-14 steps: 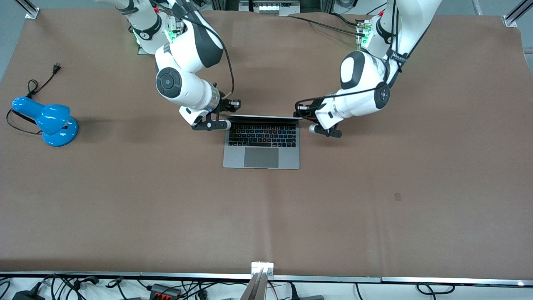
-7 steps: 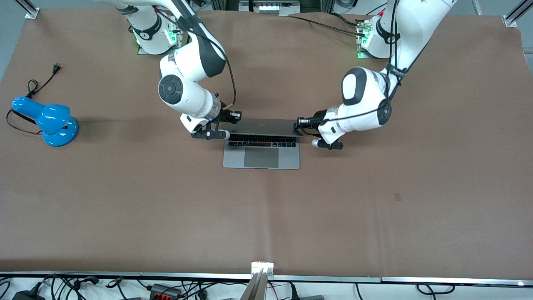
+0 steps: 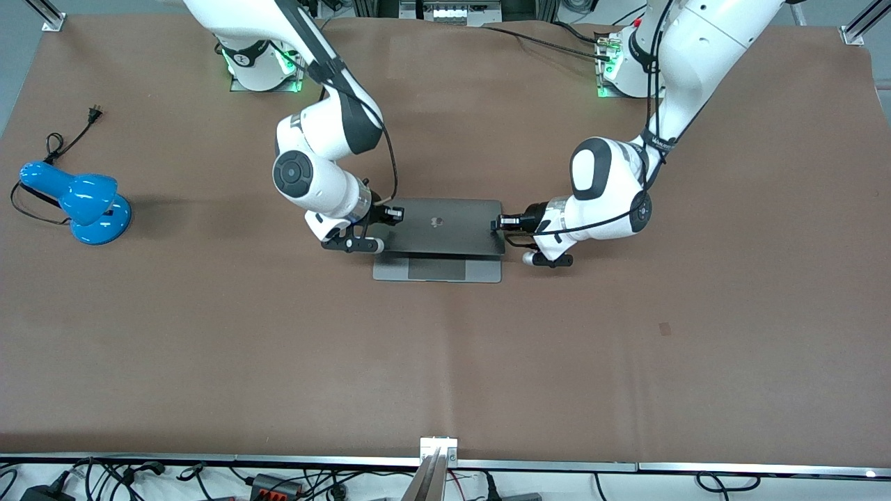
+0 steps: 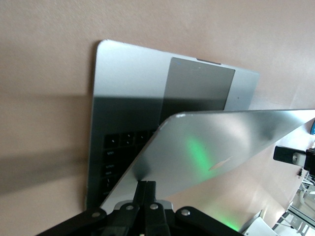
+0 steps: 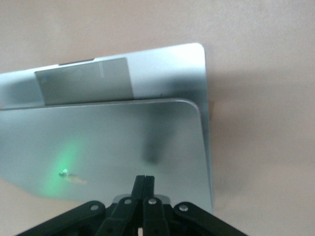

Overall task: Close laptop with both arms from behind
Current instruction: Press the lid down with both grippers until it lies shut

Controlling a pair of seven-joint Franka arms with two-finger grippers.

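Note:
The silver-grey laptop (image 3: 437, 270) lies mid-table with its lid (image 3: 438, 226) tilted far down over the keys, the apple logo facing up. Only a strip of the base with the trackpad shows in the front view. My right gripper (image 3: 391, 212) is shut, its fingertips pressed on the lid's back at the corner toward the right arm's end. My left gripper (image 3: 498, 224) is shut, pressed on the lid's other back corner. The left wrist view shows the shut left gripper (image 4: 146, 183) touching the lid (image 4: 221, 142), with some keys under it. The right wrist view shows the right gripper (image 5: 144, 178) on the lid (image 5: 98, 147).
A blue desk lamp (image 3: 76, 198) with a black cord and plug (image 3: 94, 111) lies at the right arm's end of the brown table (image 3: 445, 362). Metal rails and cables run along the table edge nearest the front camera.
Both grippers have moved toward the front camera and down, pushing the lid from upright to partly closed. The keyboard, visible before in the front view, is now covered.

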